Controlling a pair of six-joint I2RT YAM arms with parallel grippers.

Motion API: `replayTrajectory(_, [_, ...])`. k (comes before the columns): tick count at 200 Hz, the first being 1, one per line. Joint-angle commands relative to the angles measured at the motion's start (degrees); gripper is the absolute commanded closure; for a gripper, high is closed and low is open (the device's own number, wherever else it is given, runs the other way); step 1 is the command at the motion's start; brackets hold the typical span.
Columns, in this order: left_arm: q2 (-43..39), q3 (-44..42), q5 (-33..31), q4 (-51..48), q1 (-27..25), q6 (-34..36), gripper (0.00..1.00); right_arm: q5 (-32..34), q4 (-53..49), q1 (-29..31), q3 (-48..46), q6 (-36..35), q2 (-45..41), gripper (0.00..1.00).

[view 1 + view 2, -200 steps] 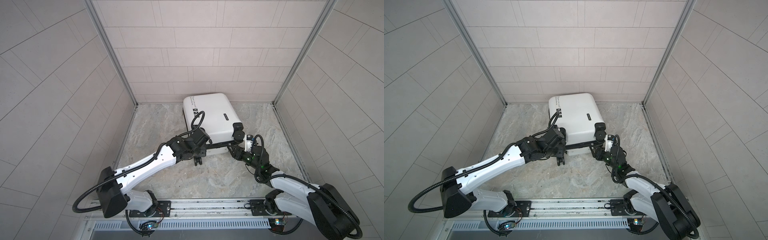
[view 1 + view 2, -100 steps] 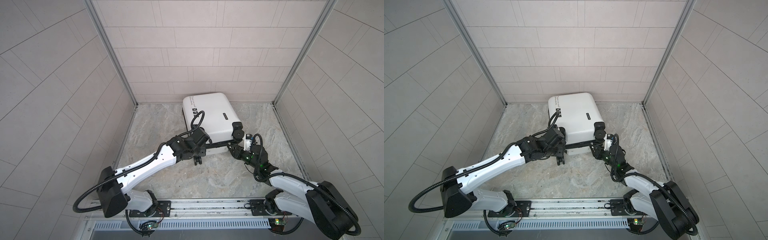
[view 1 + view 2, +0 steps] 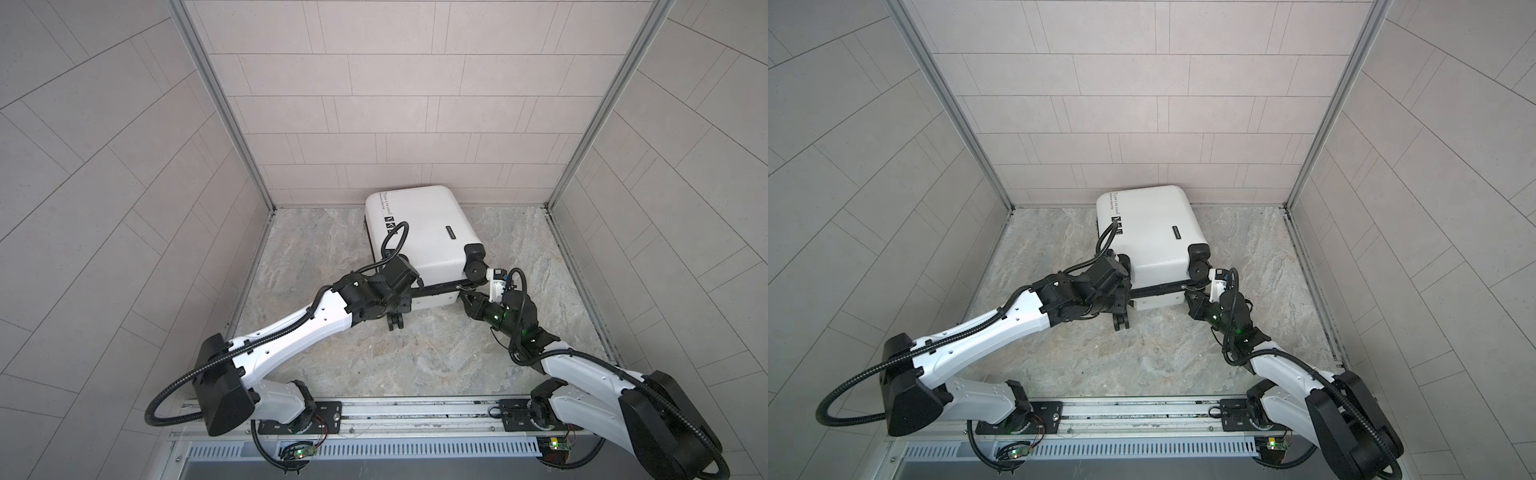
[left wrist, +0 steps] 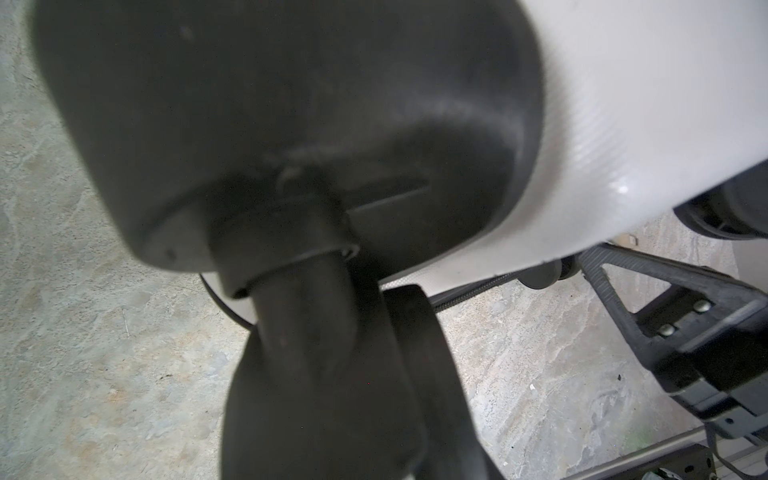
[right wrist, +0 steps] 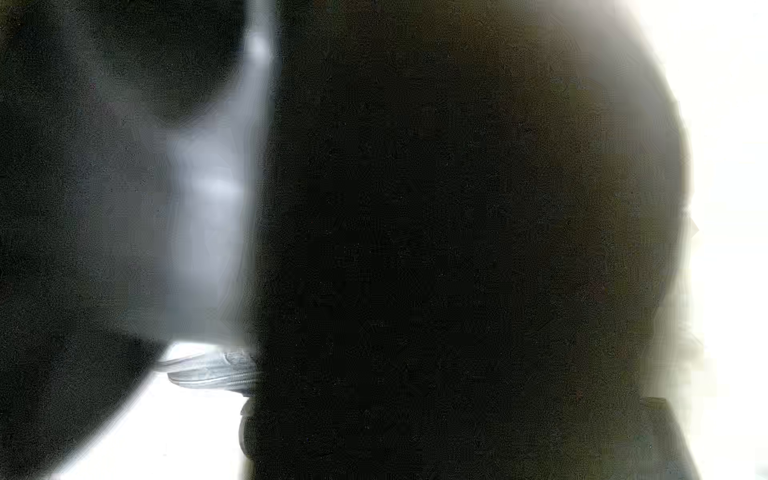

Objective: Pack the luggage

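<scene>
The luggage (image 3: 419, 232) (image 3: 1150, 237), a white hard-shell suitcase, lies flat against the back wall with its wheels toward me. A black zipper band (image 3: 436, 289) runs along its near side. My left gripper (image 3: 395, 315) (image 3: 1121, 312) is at the near left corner, shut on the double wheel (image 3: 395, 324) (image 4: 324, 395), which fills the left wrist view. My right gripper (image 3: 464, 296) (image 3: 1188, 298) is shut at the near right corner, just below the right wheel (image 3: 477, 272) and against the zipper band. The dark, blurred right wrist view shows only a bit of zipper (image 5: 208, 370); what the jaws pinch is hidden.
Tiled walls close the cell on the left, back and right. The luggage stands tight to the back wall. The stone floor (image 3: 374, 353) stretches from the luggage to the metal rail (image 3: 415, 409) that carries both arm bases.
The right gripper is still at the luggage's near right corner. The left arm and the luggage have stayed in place.
</scene>
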Motion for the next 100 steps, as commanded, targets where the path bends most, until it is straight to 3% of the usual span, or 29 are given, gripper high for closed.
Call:
replayTrajectory(1, [-4.9, 1.2, -1.3, 7.1, -0.1, 3.7, 1.00, 1.9, -2.1, 0.3, 1.1, -1.4, -2.5, 0.89])
replayTrajectory(29, [-5.3, 0.7, -0.8, 7.2, 0.4, 3.5, 1.00, 2.2, -3.5, 0.1, 0.3, -1.6, -4.9, 0.63])
replayTrajectory(51, [-5.4, 0.5, -0.7, 7.2, 0.6, 3.5, 1.00, 1.4, -4.5, -0.6, 0.1, -2.2, -6.2, 0.50])
replayTrajectory(71, [-5.5, 0.6, -0.5, 7.3, 0.7, 3.5, 1.00, -0.8, -4.0, -1.5, 0.2, -2.2, -6.2, 0.44])
replayTrajectory(100, [-5.6, 0.6, -0.2, 7.4, 0.7, 3.4, 1.00, -4.0, -1.9, -3.0, 1.0, -1.0, -3.3, 0.48])
